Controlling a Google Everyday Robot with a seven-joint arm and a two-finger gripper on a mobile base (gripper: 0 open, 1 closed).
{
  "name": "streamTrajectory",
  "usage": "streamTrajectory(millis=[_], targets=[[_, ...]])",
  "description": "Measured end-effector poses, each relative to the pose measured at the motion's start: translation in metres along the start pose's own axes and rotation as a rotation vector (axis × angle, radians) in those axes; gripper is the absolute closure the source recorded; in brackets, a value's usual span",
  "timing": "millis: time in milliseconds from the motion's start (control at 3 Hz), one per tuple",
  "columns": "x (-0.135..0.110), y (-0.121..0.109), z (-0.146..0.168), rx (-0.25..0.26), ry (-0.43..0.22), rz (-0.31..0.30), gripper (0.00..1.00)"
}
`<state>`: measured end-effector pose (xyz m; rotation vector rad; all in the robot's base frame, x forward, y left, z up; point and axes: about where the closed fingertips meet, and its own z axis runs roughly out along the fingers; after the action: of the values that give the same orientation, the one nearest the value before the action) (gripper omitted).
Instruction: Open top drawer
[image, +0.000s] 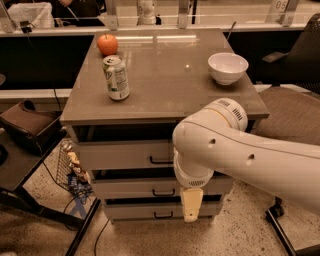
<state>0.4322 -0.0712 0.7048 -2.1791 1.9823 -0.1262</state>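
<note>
Below the cabinet top (170, 85), the top drawer (120, 154) lies above-left of the tool (191, 204), grip state unclear.

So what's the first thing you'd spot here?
The big white robot arm stretches in from the right, across the front of the grey cabinet. Its cream pincer hangs low in front of the lower drawers, below the top drawer. On top sit a red apple, a soda can and a white bowl.
</note>
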Motion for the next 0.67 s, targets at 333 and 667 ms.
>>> streamTrajectory(millis=[333,667], targets=[[-0.006,-0.011,0.026,-0.012,-0.047,0.001,0.0],[-0.01,-0.021,0.046,-0.01,-0.043,-0.001,0.0]])
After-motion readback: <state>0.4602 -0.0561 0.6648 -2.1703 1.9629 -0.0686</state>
